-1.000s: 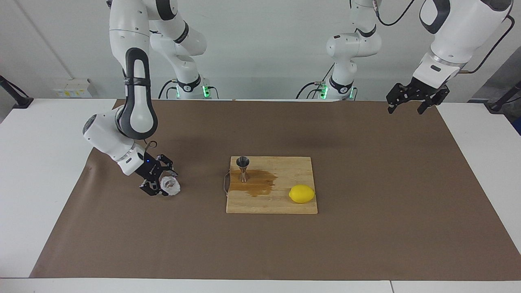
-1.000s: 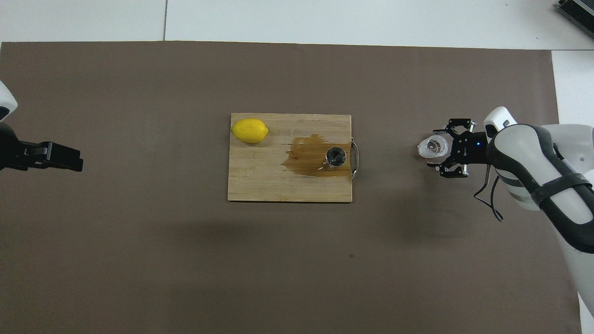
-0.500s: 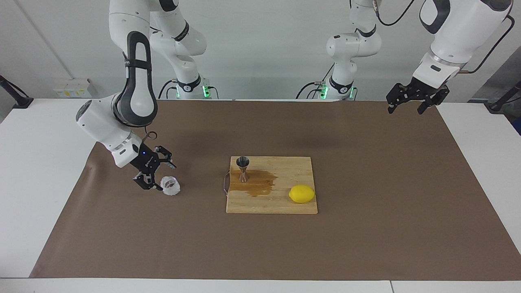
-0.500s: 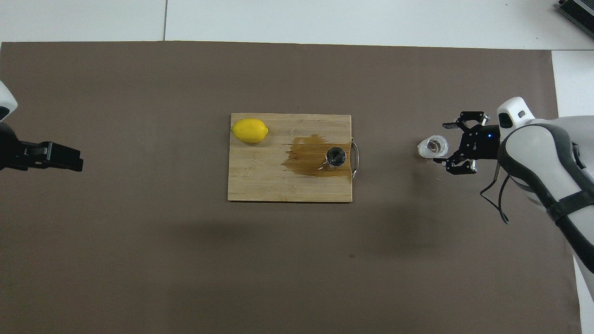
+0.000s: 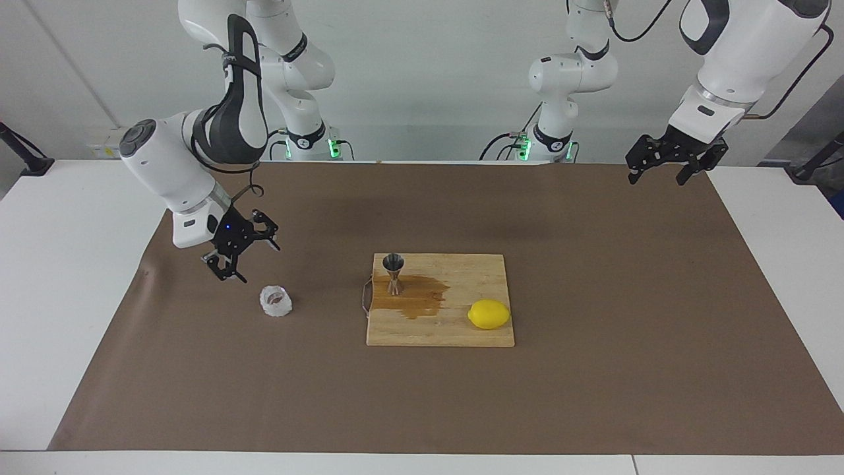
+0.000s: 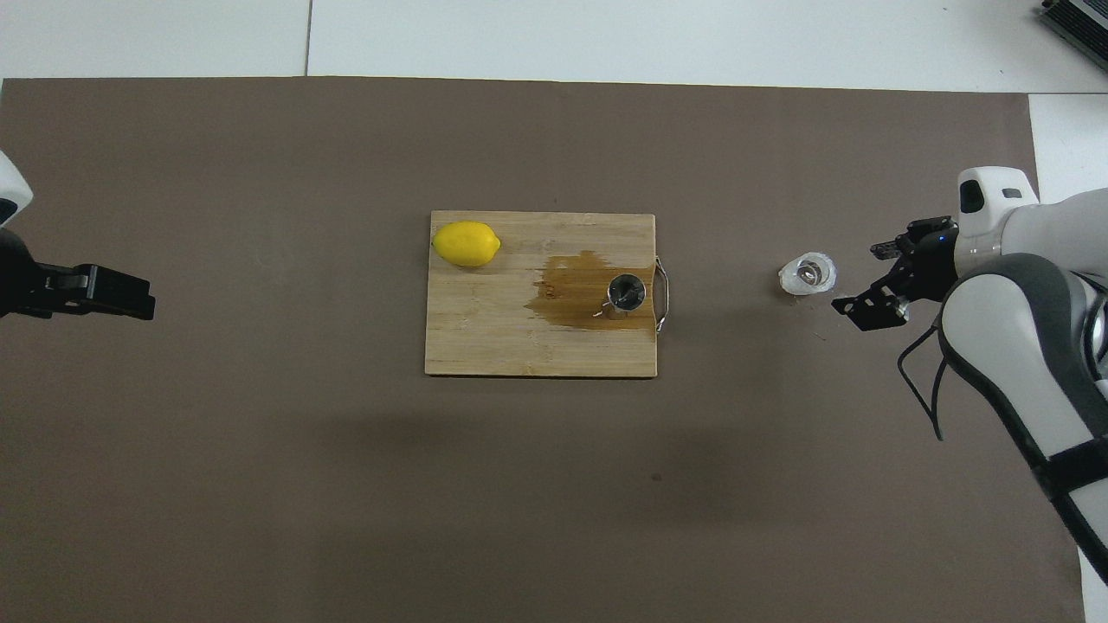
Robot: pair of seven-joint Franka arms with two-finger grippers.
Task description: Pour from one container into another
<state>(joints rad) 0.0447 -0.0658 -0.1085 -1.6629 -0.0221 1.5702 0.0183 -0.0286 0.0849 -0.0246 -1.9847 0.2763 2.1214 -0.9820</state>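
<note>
The clear textured glass cup (image 5: 275,301) stands alone on the brown mat toward the right arm's end of the table; it also shows in the overhead view (image 6: 807,273). The steel jigger (image 5: 393,272) stands upright on the wooden cutting board (image 5: 461,333), at the board's end closest to the cup, and shows from above (image 6: 625,292). My right gripper (image 5: 241,262) is open and empty, raised above the mat and apart from the cup (image 6: 861,279). My left gripper (image 5: 657,177) is open and empty, and waits high over the mat's edge at the left arm's end (image 6: 130,298).
A yellow lemon (image 5: 489,314) lies on the board's end toward the left arm. A brown wet stain (image 5: 415,300) spreads on the board around the jigger. A metal handle (image 6: 663,294) sticks out from the board's edge toward the cup.
My right gripper has opened, let go of the glass cup, and drawn up and back from it. The cup stays standing on the mat. The left arm has not moved.
</note>
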